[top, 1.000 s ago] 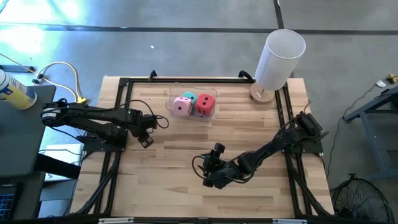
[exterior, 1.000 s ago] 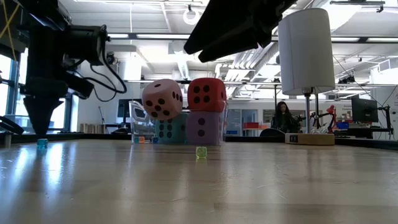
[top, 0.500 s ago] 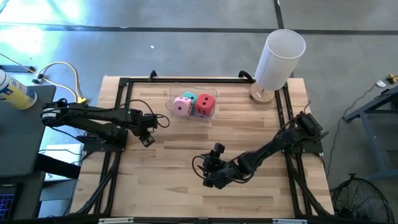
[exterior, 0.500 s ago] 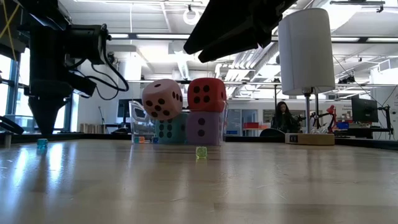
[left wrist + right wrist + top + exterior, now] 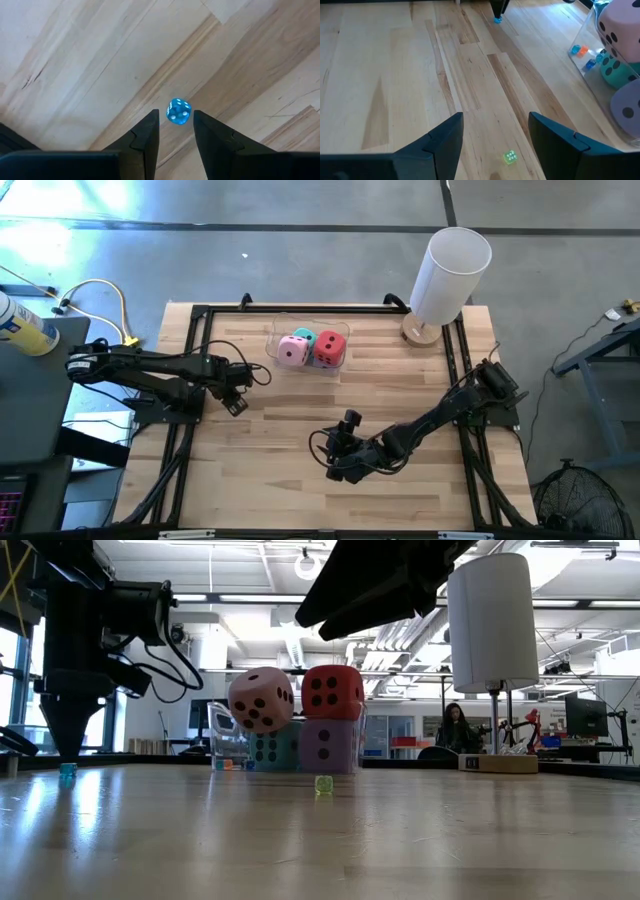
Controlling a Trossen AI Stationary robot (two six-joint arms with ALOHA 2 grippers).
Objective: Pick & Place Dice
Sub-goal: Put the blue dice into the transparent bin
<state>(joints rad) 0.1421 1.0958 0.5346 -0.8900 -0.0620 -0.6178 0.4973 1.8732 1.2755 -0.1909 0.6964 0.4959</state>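
Four soft dice sit stacked in a clear box (image 5: 309,348) at the table's far middle: pink (image 5: 261,698) on teal (image 5: 268,748), red (image 5: 332,691) on purple (image 5: 328,746). My left gripper (image 5: 175,127) is open and points down just above a tiny blue die (image 5: 178,111), which rests on the table between and just past the fingertips. My right gripper (image 5: 495,145) is open, well above the table's near middle, with a tiny green die (image 5: 510,157) on the wood below and beyond its fingers. Neither gripper touches anything.
A tall white cylinder (image 5: 450,273) stands on a wooden base at the table's far right corner. Small orange and blue dice (image 5: 582,56) lie inside the clear box by its wall. Bare wood spreads between the two arms. A person (image 5: 455,728) sits in the room beyond.
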